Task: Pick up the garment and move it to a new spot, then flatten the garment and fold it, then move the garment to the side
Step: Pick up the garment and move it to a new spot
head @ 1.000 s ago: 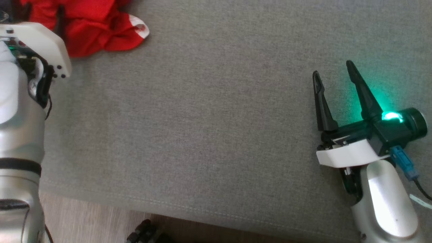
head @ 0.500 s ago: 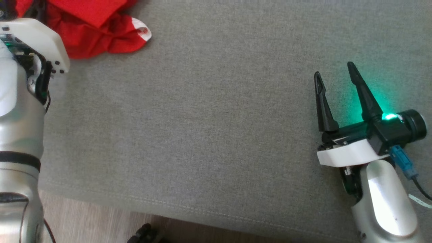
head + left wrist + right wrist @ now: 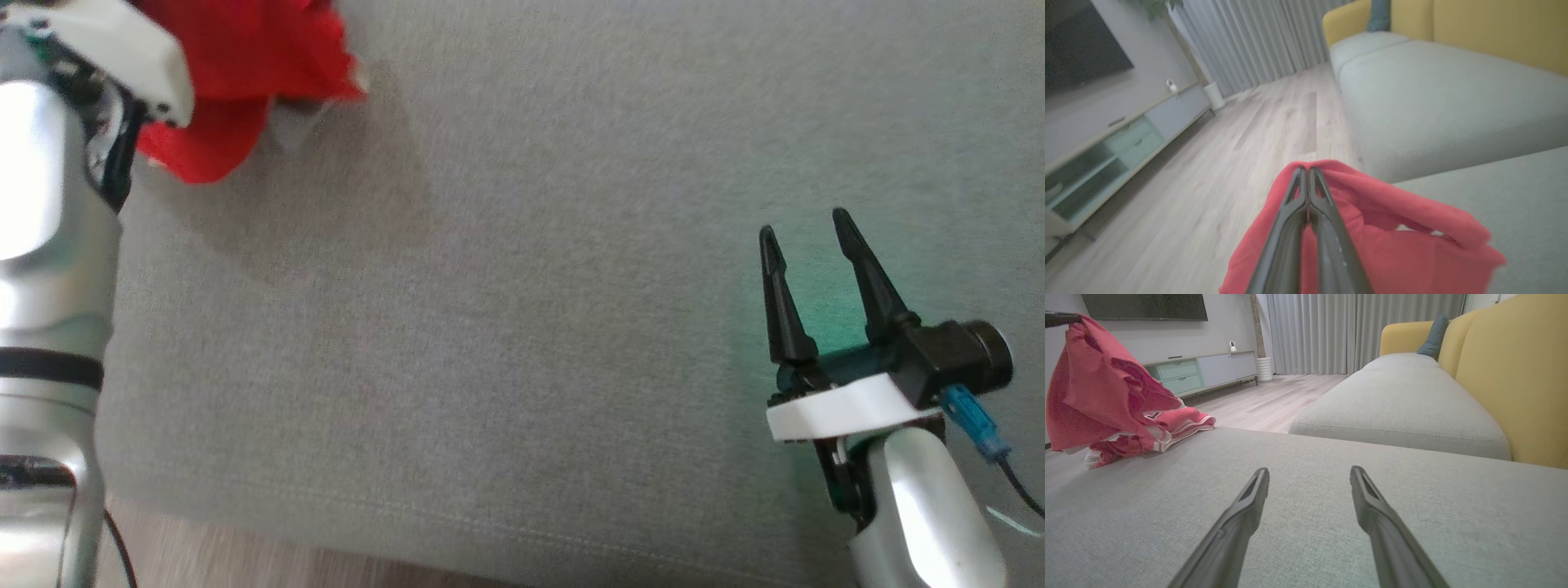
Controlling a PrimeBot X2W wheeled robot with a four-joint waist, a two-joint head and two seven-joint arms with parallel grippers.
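Observation:
The garment (image 3: pixel 245 65) is red with white trim and sits at the far left of the grey cushion. My left gripper (image 3: pixel 1307 169) is shut on a fold of the garment (image 3: pixel 1392 245), with both fingers pressed together on the cloth. In the right wrist view the garment (image 3: pixel 1106 392) hangs from its top left corner, while its lower part rests bunched on the cushion. My right gripper (image 3: pixel 804 224) stands open over bare cushion at the right, far from the cloth, and nothing is between its fingers (image 3: pixel 1249 506).
The grey seat cushion (image 3: pixel 522 327) stretches between the two arms; its front seam and the wooden floor (image 3: pixel 245 563) run along the bottom. A second grey seat (image 3: pixel 1400 404) and the yellow backrest (image 3: pixel 1515 375) lie beyond. A low TV cabinet (image 3: pixel 1200 371) stands across the floor.
My left gripper has shut on the red garment and raised it, so the cloth now hangs up off the cushion. The head view has shifted. The right gripper stays open.

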